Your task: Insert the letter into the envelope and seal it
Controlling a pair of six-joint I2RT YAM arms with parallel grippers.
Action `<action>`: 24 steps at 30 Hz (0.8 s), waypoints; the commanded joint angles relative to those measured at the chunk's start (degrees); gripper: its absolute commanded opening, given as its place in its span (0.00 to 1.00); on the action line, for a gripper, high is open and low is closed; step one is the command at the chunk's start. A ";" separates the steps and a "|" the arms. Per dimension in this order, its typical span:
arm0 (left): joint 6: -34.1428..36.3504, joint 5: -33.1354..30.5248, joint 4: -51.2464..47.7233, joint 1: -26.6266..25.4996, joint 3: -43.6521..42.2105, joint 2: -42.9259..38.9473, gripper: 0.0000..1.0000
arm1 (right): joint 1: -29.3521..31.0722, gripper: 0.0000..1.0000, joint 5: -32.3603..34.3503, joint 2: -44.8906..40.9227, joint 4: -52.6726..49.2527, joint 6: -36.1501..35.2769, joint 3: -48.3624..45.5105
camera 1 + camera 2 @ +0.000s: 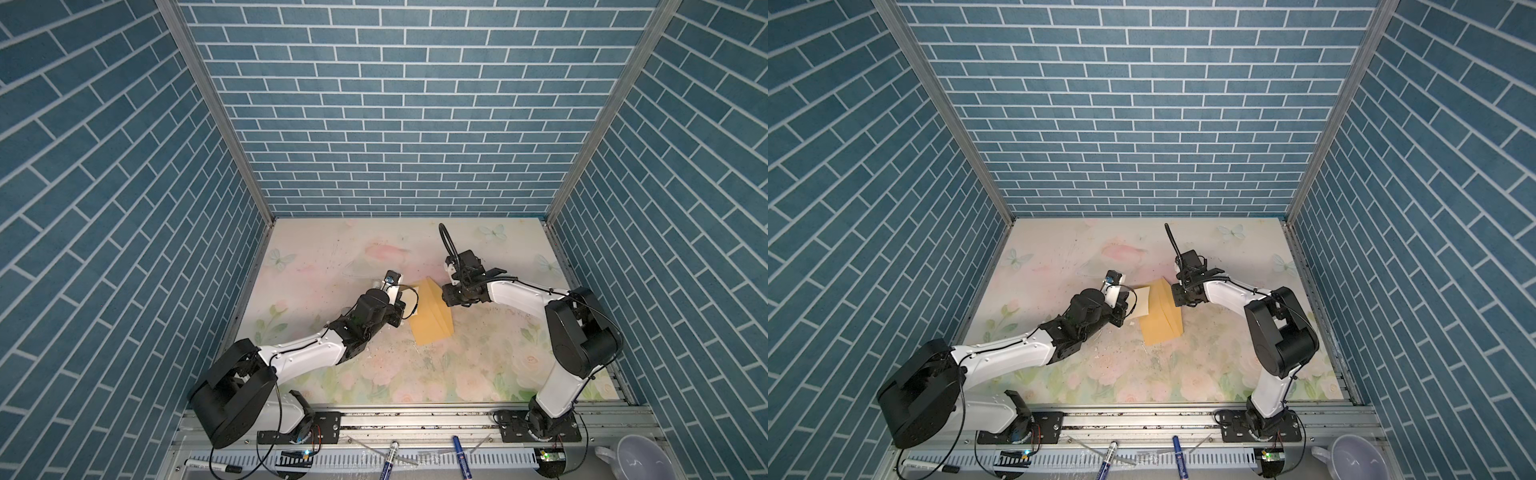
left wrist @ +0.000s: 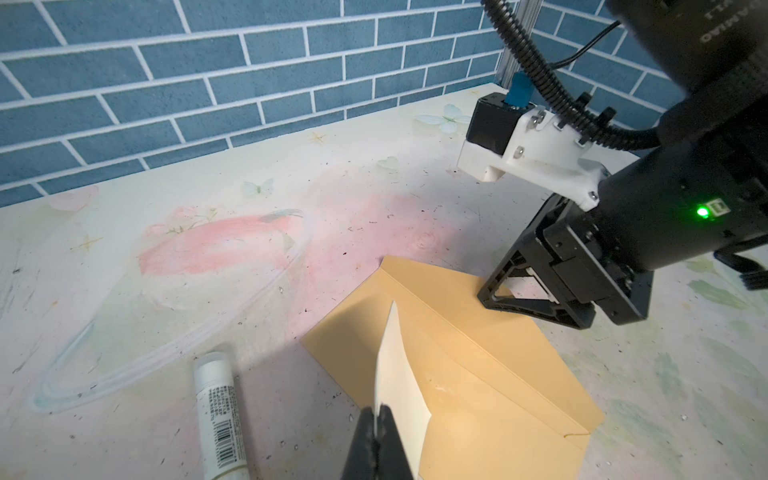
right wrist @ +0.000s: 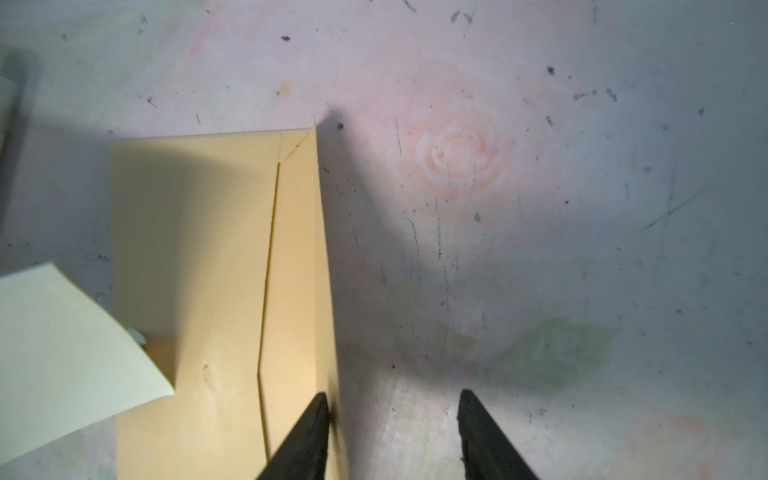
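Pinching the letter [image 2: 399,374] by one edge: left gripper [image 2: 376,411] has its jaws pressed together on the sheet, which stands up off the table [image 2: 249,187] and leans over the near part of the envelope [image 2: 478,374]. Not inserted yet.

Handling, my read: the letter is thin, light and floppy; its free corner curls in the right wrist view [image 3: 62,353]. Pushed nose-first from a one-edge grip it will likely buckle, so hold near the trailing edge, centred, and keep the leading edge low. The envelope [image 1: 432,322] is stiffer kraft but should slide easily on the smooth floral top. In both top views it lies mid-table between the two grippers, its pointed flap [image 3: 291,270] unfolded along the right long edge (can't tell whether the mouth is open). Take it by the flap edge, or pin a corner.

Pose: left arm [image 1: 307,353] stretched low from its base, wrist rolled so the sheet sits on edge. Right arm [image 1: 519,297] bent at the elbow, wrist pitched down. Right gripper [image 3: 392,399] sits at the envelope's long edge with jaws spread, gripping nothing. One fingertip [image 3: 313,432] is over the envelope's edge, the other over bare table; contact unclear.

White tube [image 2: 218,411] lies just beside the left gripper (glue, probably).
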 commanded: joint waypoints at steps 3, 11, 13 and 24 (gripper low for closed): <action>-0.50 -0.96 -1.51 -0.16 1.47 0.67 0.00 | -0.22 0.48 3.13 2.38 -3.27 -1.10 2.97; -0.54 -0.80 -1.89 -0.16 2.01 0.80 0.00 | -0.20 0.50 4.69 4.34 -5.01 -1.32 3.77; -0.46 -0.74 -2.06 -0.14 2.21 0.77 0.00 | -0.21 0.51 4.64 4.76 -5.15 -1.38 4.04; -7.00 1.09 -1.88 -0.18 5.62 -4.83 0.00 | -0.22 0.72 -1.05 -9.48 3.45 -0.32 -1.47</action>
